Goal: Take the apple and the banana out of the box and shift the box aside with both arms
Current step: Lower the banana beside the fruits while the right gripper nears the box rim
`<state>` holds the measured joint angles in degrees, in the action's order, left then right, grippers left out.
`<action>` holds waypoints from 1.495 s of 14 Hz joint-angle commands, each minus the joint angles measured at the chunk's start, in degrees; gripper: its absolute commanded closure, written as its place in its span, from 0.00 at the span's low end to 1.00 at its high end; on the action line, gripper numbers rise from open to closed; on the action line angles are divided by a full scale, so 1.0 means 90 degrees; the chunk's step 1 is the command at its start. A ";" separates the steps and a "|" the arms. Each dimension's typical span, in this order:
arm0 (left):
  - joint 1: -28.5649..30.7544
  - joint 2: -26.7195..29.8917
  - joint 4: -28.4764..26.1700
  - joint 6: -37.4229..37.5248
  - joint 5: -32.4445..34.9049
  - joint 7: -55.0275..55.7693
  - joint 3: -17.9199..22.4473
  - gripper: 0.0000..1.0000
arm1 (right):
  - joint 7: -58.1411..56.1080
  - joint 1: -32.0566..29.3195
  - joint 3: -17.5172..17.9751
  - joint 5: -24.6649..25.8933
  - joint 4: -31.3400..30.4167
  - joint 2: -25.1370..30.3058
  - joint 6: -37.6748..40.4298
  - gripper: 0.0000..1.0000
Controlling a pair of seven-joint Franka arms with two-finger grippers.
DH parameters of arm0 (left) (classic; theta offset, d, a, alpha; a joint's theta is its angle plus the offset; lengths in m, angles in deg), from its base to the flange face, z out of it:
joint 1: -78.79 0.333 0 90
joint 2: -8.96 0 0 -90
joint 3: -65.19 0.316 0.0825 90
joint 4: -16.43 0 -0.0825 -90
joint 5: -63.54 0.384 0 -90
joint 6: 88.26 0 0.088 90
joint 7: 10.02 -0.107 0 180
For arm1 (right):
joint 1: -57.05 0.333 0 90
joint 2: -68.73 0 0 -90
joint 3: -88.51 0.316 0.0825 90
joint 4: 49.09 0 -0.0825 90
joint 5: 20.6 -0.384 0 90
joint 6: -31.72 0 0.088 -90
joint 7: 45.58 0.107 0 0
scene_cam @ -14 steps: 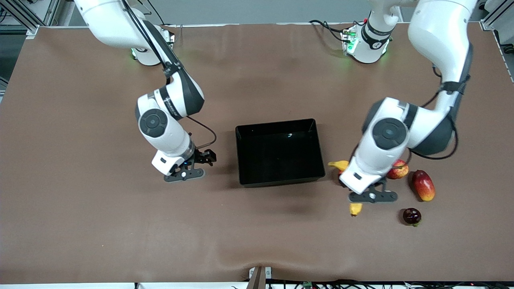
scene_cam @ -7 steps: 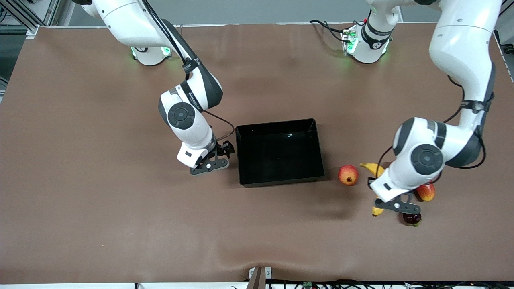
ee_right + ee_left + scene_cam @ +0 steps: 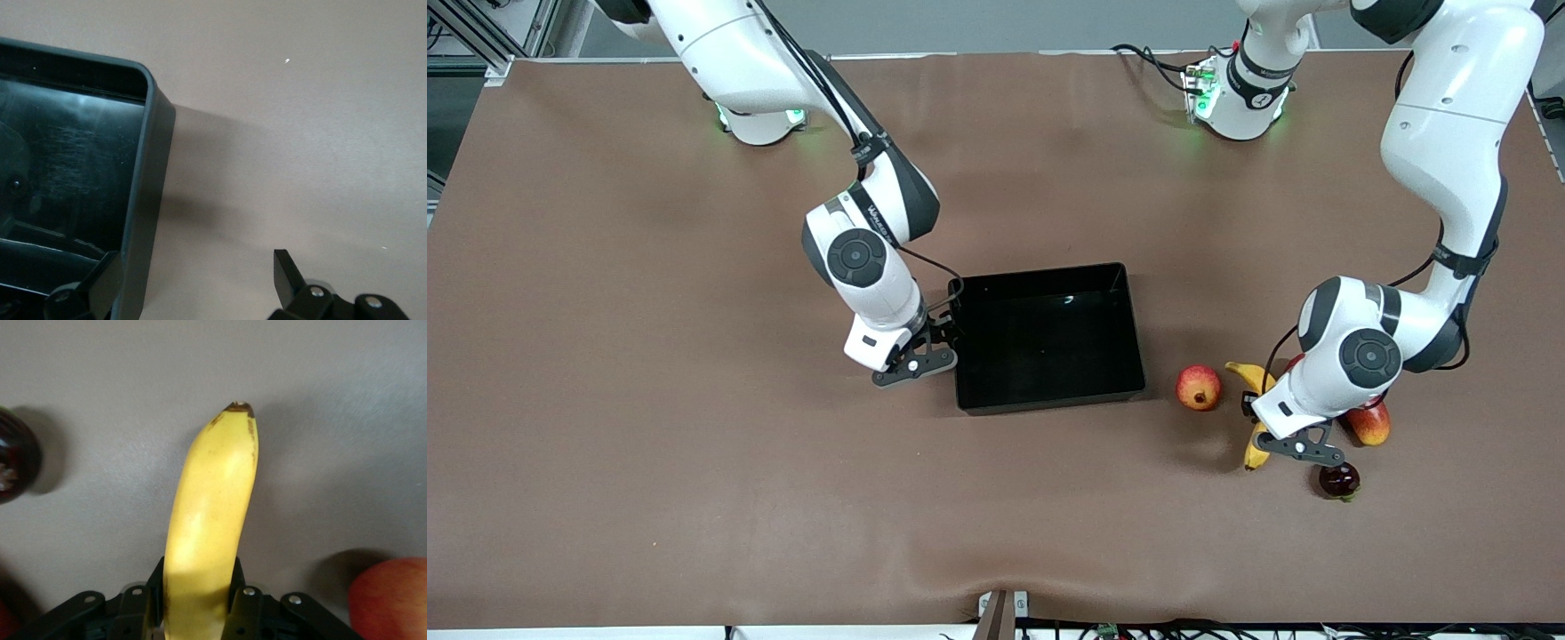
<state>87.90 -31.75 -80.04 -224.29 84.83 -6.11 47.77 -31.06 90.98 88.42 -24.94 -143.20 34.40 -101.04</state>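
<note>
I see the banana (image 3: 210, 527) lying on the table toward the left arm's end, between the orange-red fruit (image 3: 1198, 388) and the mango (image 3: 1370, 424), with my left gripper (image 3: 1294, 442) straddling it, fingers either side. My right gripper (image 3: 925, 351) spreads open across the black box's (image 3: 1049, 391) wall

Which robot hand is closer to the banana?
Left. The left gripper is right over the banana, fingers either side of it. The right gripper is at the black tray's wall.
</note>
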 commanded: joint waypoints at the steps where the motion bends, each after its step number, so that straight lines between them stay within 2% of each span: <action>1: 0.0102 0.0051 -0.0150 -0.0149 0.0144 -0.0093 -0.0027 0.98 | 0.0415 0.0233 -0.0058 -0.0142 0.0222 -0.0160 0.0015 0.00; 2: 0.0092 0.0061 -0.0150 -0.0149 0.0144 -0.0083 -0.0037 0.67 | 0.0611 0.0331 -0.0068 -0.0133 0.0299 -0.0199 0.0015 0.00; 3: 0.0092 0.0061 -0.0131 -0.0149 0.0134 -0.0064 -0.0037 0.12 | 0.0738 0.0429 -0.0068 -0.0123 0.0358 -0.0238 0.0015 0.00; 4: 0.0102 0.0090 -0.0131 -0.0149 0.0134 -0.0083 -0.0037 0.00 | 0.0759 0.0526 -0.0068 -0.0094 0.0359 -0.0248 0.0005 0.00; 7: 0.0034 0.0333 -0.0053 -0.0100 0.0105 0.0034 -0.0066 0.00 | 0.0769 0.0547 -0.0068 -0.0074 0.0339 -0.0336 -0.0160 0.00; 12: 0.0063 0.1348 -0.0033 0.0435 -0.0187 0.0238 -0.0251 0.00 | 0.1158 0.0712 -0.0068 -0.0084 0.0213 -0.0492 -0.0258 0.00; 13: 0.0063 0.1544 0.0035 0.0630 -0.0285 0.0239 -0.0261 0.00 | 0.1179 0.0713 -0.0068 -0.0084 0.0203 -0.0492 -0.0259 0.05; 17: 0.0053 0.1955 0.0775 0.2054 -0.0637 0.0181 -0.0261 0.00 | 0.1198 0.0703 -0.0068 -0.0123 0.0154 -0.0531 -0.0307 0.91; 18: 0.0072 0.2052 0.0952 0.2309 -0.0647 0.0113 -0.0271 0.00 | 0.1237 0.0713 -0.0068 -0.0133 0.0134 -0.0541 -0.0327 1.00; 21: 0.0131 0.2413 0.1188 0.2740 -0.0754 0.0131 -0.0271 0.00 | 0.1296 0.0713 -0.0068 -0.0123 0.0047 -0.0532 -0.0376 1.00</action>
<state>88.41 -12.15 -70.44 -202.92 79.65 -4.29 45.58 -20.23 96.89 88.18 -24.97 -142.01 29.47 -103.43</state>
